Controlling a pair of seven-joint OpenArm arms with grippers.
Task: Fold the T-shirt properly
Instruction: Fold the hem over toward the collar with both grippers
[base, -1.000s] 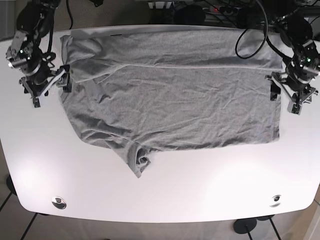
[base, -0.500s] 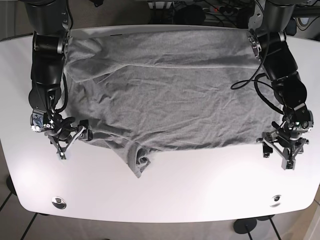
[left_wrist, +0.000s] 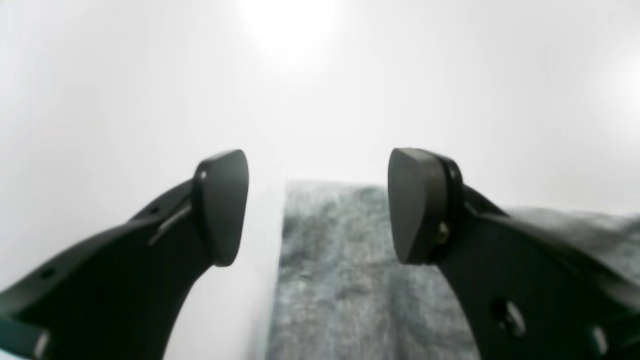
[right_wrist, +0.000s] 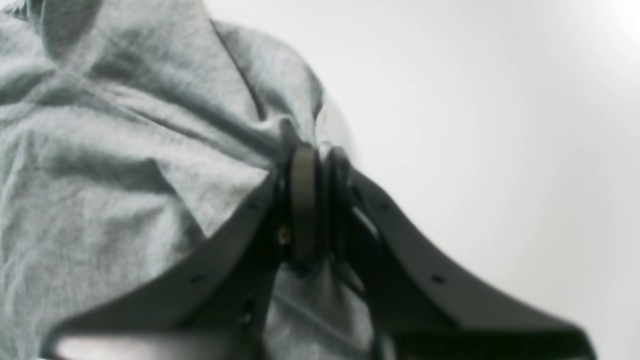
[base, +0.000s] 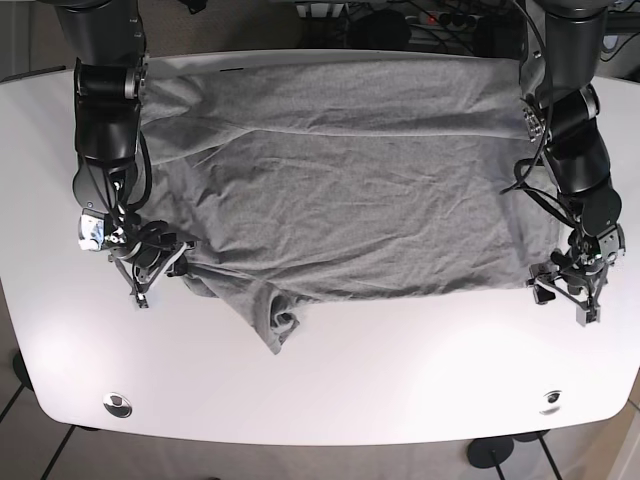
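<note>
The grey T-shirt (base: 340, 190) lies spread and wrinkled across the white table (base: 330, 390), with a sleeve bunched up (base: 278, 322) at its front edge. On the base view's left, my right gripper (base: 168, 262) is shut on the shirt's front-left edge. The right wrist view shows the pads (right_wrist: 305, 200) pressed together on a fold of grey cloth (right_wrist: 125, 150). On the base view's right, my left gripper (base: 562, 287) sits at the shirt's front-right corner. In the left wrist view it is open (left_wrist: 317, 207), with the cloth corner (left_wrist: 345, 270) lying flat between its fingers (left_wrist: 220, 210).
Two round metal fittings (base: 118, 405) (base: 550, 402) sit near the table's front edge. Cables and dark gear (base: 420, 20) crowd the space behind the table's far edge. Bare white tabletop lies in front of the shirt.
Both arms came down from the shirt's far corners to its front edge. The right gripper moved inward onto the cloth and shut on it. The left gripper shifted to the front-right corner.
</note>
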